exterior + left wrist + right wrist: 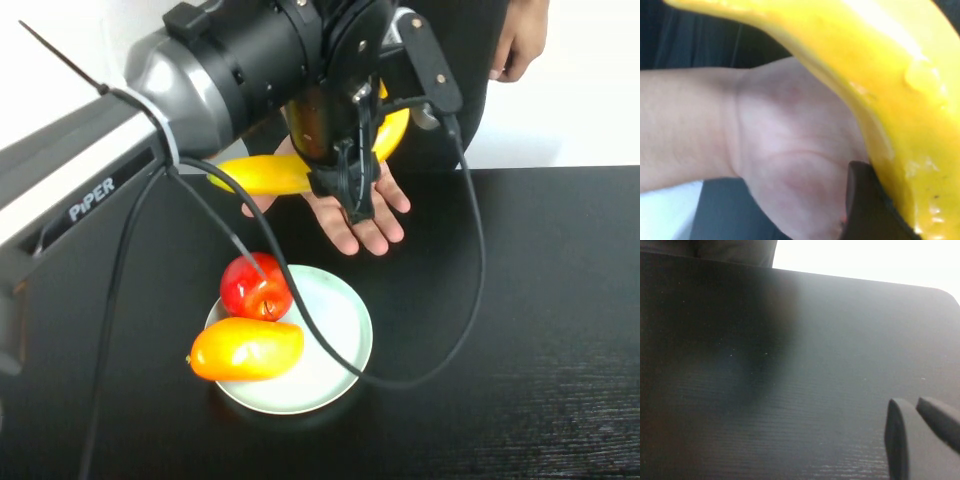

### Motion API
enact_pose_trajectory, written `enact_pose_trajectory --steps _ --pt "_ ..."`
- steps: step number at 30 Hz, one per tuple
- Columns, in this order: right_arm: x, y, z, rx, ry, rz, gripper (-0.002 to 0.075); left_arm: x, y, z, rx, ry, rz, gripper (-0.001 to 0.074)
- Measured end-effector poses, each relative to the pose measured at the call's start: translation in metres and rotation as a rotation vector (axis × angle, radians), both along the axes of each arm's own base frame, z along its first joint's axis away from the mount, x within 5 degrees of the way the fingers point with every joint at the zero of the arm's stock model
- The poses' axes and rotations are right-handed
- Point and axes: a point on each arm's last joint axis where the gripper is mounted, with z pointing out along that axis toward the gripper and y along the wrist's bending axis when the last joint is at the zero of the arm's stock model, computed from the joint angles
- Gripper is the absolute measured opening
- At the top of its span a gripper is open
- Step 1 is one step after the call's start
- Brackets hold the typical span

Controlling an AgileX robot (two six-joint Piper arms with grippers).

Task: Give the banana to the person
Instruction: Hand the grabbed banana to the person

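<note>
The banana (262, 173) is long, curved and bright yellow. My left gripper (345, 188) is shut on its middle and holds it crosswise just over the person's open palm (362, 215), at the table's far edge. I cannot tell whether the banana touches the palm. The person (478, 70) stands behind the table in a black shirt, the other hand hanging at the side. In the left wrist view the banana (880, 75) fills the frame above the person's wrist (780, 150), with one dark finger (865, 210) against it. My right gripper (917, 427) is shut and empty above the bare tabletop.
A pale green plate (352, 345) stands on the black table (540, 300) near the front, left of centre. It holds a red apple (255, 287) and an orange-yellow mango (245, 348). The left arm's cable (470, 290) loops over the plate.
</note>
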Motion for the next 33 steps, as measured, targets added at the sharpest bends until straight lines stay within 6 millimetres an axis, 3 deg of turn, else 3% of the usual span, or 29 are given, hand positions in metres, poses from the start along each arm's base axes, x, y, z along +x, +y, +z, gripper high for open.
enact_pose_trajectory --steps 5,13,15,19,22,27,33 --pt "0.000 0.000 0.000 0.000 0.000 0.000 -0.0011 0.018 0.005 -0.013 0.010 -0.011 0.028 0.0292" --pt "0.000 0.000 0.000 0.000 0.000 0.000 -0.0011 0.024 0.002 -0.023 0.010 -0.007 0.033 0.0300" --pt "0.000 0.000 0.000 0.000 0.000 0.000 -0.0011 0.024 0.001 -0.023 -0.011 -0.004 0.052 0.0354" --pt "0.000 0.000 0.000 0.000 0.000 0.000 -0.0011 0.024 0.001 -0.023 -0.046 -0.001 0.100 0.0531" --pt "0.000 0.000 0.000 0.000 0.000 0.000 -0.0011 0.024 0.001 -0.021 -0.058 -0.003 0.113 0.0592" --pt "0.000 0.000 0.000 0.000 0.000 0.000 -0.0011 0.018 0.006 -0.004 -0.089 -0.029 0.118 0.0614" --pt "0.000 0.000 0.000 0.000 0.000 0.000 -0.0011 0.000 0.017 0.030 -0.143 -0.069 0.120 0.0613"
